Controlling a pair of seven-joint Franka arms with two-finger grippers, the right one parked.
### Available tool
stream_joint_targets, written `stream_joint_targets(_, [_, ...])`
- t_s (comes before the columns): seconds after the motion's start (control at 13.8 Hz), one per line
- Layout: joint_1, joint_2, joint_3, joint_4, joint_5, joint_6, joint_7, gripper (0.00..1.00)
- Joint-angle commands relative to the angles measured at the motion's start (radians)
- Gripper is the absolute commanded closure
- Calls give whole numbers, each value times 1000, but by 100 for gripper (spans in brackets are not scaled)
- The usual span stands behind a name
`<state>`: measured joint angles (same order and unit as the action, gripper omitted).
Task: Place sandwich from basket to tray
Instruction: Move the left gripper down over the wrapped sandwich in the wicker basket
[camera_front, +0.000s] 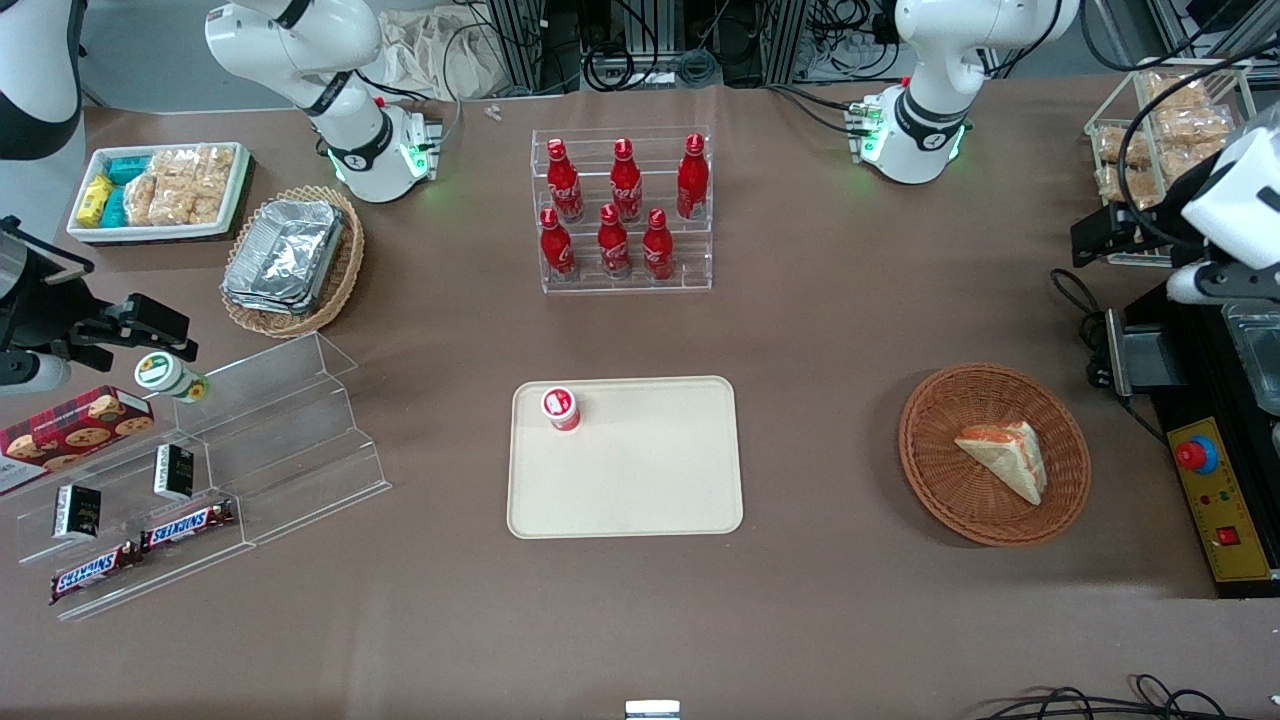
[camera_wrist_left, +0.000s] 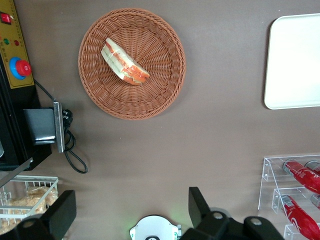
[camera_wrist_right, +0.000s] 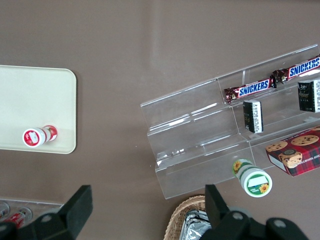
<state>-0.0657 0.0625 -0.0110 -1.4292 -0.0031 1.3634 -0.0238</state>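
We see the sandwich (camera_front: 1005, 457) lying in the basket (camera_front: 935, 485), toward the working arm's end; the tray (camera_front: 640, 490) sits well apart, holding a small red cup (camera_front: 561, 408); our gripper (camera_wrist_left: 131, 212) hangs high, fingers spread wide, empty.

The round reddish-brown woven wicker basket (camera_front: 994, 455) is showing a rough weave. The flat cream plastic tray (camera_front: 640, 480) is looking smooth and matt, lying on the matt brown desk (camera_front: 820, 330). The black gripper (camera_wrist_left: 127, 212), high above the desk, is looking like matt plastic.

Six red bottles (camera_front: 622, 210) stand in a clear rack (camera_front: 622, 285).
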Motion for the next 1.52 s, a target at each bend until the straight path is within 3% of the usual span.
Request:
stream_joint_targets(0.0, [-19,4,13,26,9,-3,5,0])
stream_joint_targets(0.22, [-20,23,13,24,6,2,-28,0])
stream_joint_targets(0.65, [-5,176,22,-7,-2,201,-546,0])
stream_joint_targets(0.87, [33,236,22,-110,-8,357,-720,0])
stream_joint_targets(1.16, [49,281,26,-319,11,641,-840,0])
stream_joint_targets(1.45, [57,394,37,-353,14,767,-881,0])
